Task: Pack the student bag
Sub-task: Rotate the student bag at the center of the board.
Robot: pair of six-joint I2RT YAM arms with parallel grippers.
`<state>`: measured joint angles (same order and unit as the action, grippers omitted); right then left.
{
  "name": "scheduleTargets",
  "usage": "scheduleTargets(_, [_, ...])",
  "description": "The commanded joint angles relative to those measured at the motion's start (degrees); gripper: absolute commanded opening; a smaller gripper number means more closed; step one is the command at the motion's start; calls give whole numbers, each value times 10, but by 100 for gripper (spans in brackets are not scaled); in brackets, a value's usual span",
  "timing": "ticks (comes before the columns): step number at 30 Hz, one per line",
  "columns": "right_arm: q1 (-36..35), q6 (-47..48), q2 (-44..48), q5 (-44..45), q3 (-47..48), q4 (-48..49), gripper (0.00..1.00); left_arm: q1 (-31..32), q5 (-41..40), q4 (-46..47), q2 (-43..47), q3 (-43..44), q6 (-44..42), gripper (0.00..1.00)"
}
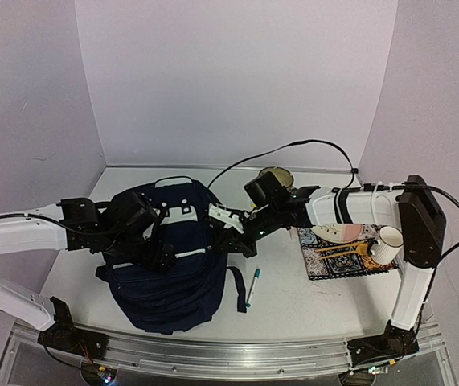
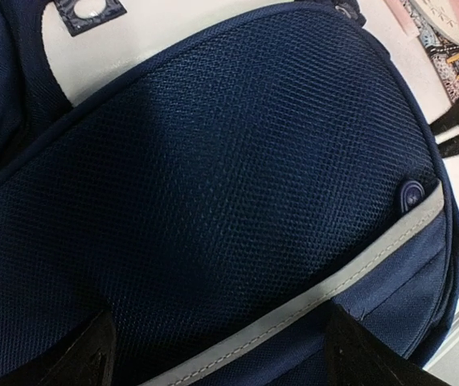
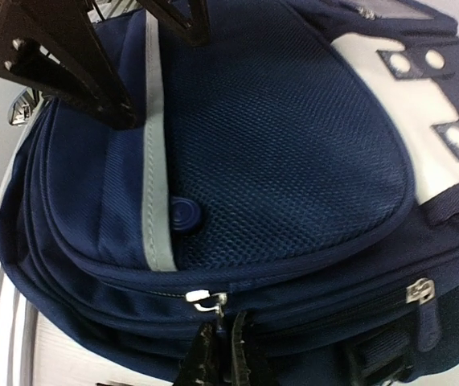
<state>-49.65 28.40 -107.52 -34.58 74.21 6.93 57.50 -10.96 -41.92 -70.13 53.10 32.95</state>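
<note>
The student bag (image 1: pixel 165 289) is a large navy backpack lying flat between the arms. It fills the left wrist view (image 2: pixel 213 177) and the right wrist view (image 3: pixel 293 145). My left gripper (image 1: pixel 163 251) is open; its two fingers straddle the mesh front pocket and grey stripe (image 2: pixel 293 310), low over the fabric. It also shows in the right wrist view (image 3: pixel 165 80). My right gripper (image 1: pixel 242 244) is at the bag's right side, shut on the tab hanging from a silver zipper pull (image 3: pixel 206 301). Whether that zipper is open is hidden.
A teal pen (image 1: pixel 252 288) lies on the table right of the bag. A patterned mat (image 1: pixel 325 264) at the right holds a pink plate (image 1: pixel 342 233) and a white mug (image 1: pixel 387 244). A bowl (image 1: pixel 280 174) sits at the back.
</note>
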Motion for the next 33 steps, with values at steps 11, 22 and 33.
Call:
scheduleTargets(11, [-72,-130,116,78,-39,-78,0,-19,-7,101,-96,47,17,87])
scheduleTargets(22, [-117,-272,98,176,-19,-152,4,-59,23,168,-158,128,17,84])
scheduleTargets(33, [-113,-428,122,253,28,-132,37,-58,6,139,-51,88,40,83])
